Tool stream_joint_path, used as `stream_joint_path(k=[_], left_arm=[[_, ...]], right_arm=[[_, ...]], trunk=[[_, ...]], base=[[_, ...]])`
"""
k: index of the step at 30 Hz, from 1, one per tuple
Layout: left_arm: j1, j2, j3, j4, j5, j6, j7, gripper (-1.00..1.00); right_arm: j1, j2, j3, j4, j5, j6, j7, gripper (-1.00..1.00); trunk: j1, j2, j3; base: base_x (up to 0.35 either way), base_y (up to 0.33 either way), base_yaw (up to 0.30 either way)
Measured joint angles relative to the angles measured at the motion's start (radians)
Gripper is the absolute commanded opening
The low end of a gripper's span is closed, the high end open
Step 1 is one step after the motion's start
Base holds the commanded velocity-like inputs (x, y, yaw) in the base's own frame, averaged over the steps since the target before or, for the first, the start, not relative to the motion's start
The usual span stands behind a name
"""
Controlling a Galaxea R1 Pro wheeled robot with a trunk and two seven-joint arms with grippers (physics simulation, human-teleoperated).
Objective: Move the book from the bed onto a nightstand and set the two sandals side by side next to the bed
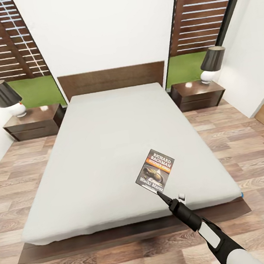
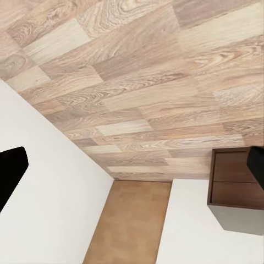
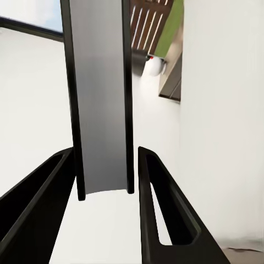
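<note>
Nearest the camera, the right arm reached up from the foot of the bed point(image 1: 109, 151), and the right gripper point(image 1: 158, 192) pinched the book point(image 1: 155, 170) by its lower edge — the cover stood tilted up, lifted off the mattress above the near right corner. In the right wrist view the book point(image 3: 102, 99) ran as a thin grey slab between the two black fingers point(image 3: 157, 203), which pressed against its sides. A sliver of bright blue showed at the bed's near right corner, likely one of the sandals, though too little of it was in view to be sure. The left gripper point(image 2: 132, 165) showed only dark finger edges at the borders of its own view, over plank floor, so I could not tell whether it was spread or closed. Farther back, past the mattress, stood the headboard, with a nightstand point(image 1: 198, 94) at the right and another at the left, each bearing a lamp point(image 1: 211, 65). The step in hand looked like the carry to a nightstand: the grip sat on a narrow edge, so the book should travel slowly and level out before release, landing on the bare front part of the top — clear of the lamp.
</note>
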Motion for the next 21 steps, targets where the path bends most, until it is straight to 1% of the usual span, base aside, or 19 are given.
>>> stream_joint_path(k=[21], left_arm=[[0.000,0.000,0.000,0.000,0.000,-0.001,0.000,1.00]], right_arm=[[0.000,0.001,0.002,0.000,0.000,0.000,-0.005,-1.00]], trunk=[[0.000,0.000,0.034]], base=[[0.000,0.000,-0.070]])
